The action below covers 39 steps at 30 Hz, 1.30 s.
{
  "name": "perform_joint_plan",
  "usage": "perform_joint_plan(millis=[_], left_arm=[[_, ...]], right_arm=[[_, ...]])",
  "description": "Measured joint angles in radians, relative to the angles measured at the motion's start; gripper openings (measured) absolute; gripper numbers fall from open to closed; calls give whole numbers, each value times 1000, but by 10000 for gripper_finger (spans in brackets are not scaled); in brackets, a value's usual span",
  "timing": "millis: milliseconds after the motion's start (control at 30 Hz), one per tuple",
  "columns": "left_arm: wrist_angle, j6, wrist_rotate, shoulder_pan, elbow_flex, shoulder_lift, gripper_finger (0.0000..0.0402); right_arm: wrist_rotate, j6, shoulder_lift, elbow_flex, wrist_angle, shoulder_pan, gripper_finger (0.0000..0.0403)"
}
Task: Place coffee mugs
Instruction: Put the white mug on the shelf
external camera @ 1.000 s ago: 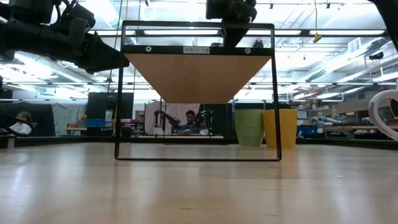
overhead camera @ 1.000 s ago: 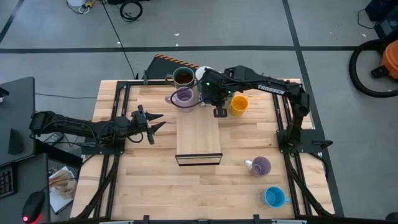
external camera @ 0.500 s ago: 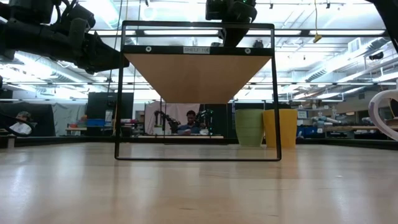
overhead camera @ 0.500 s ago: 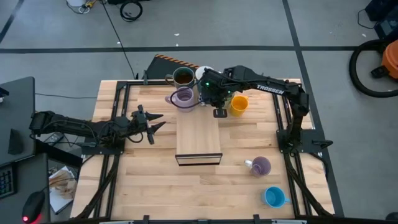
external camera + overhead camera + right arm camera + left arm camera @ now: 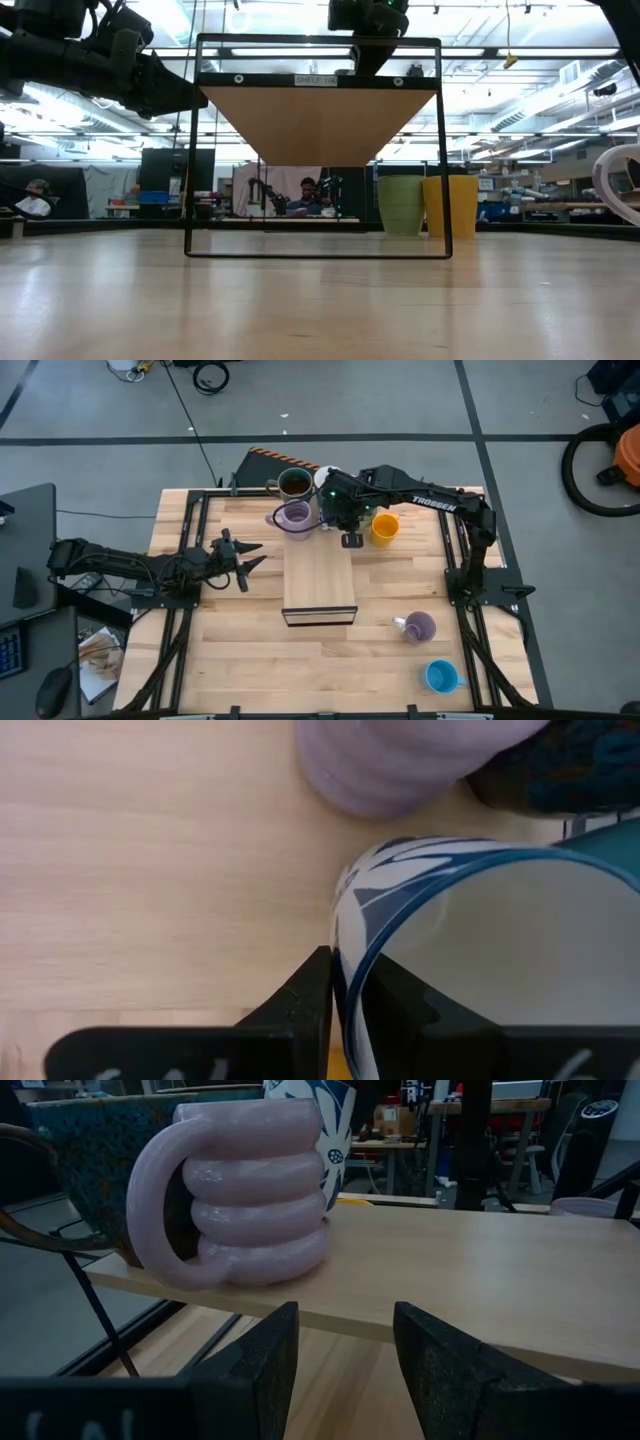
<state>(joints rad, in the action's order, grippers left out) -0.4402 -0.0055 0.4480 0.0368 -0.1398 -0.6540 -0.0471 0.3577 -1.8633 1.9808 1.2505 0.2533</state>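
Right gripper upper centre of the high view, over the far end of the shelf, fingers pinched on the rim of a white mug with blue pattern; that mug sits just beside a lilac mug and a brown mug at the shelf's far end. Left gripper mid-left of the high view, beside the shelf, fingers spread apart and holding nothing. On the table: orange mug just right of the right gripper, second lilac mug lower right, blue mug below it near the bottom edge; green mug shows right of centre in the low view, beside the orange one.
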Motion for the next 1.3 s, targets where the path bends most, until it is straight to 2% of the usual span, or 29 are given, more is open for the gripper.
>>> perform_joint_plan(millis=[300,833,1300], left_arm=[[2,1,0,0,0,0,172],[2,-1,0,0,0,0,172],[4,-1,0,0,0,0,172]], right_arm=[[-46,8,0,0,2,-18,60],[-61,20,0,0,-32,-24,62],[-93,46,3,2,-46,-49,128]])
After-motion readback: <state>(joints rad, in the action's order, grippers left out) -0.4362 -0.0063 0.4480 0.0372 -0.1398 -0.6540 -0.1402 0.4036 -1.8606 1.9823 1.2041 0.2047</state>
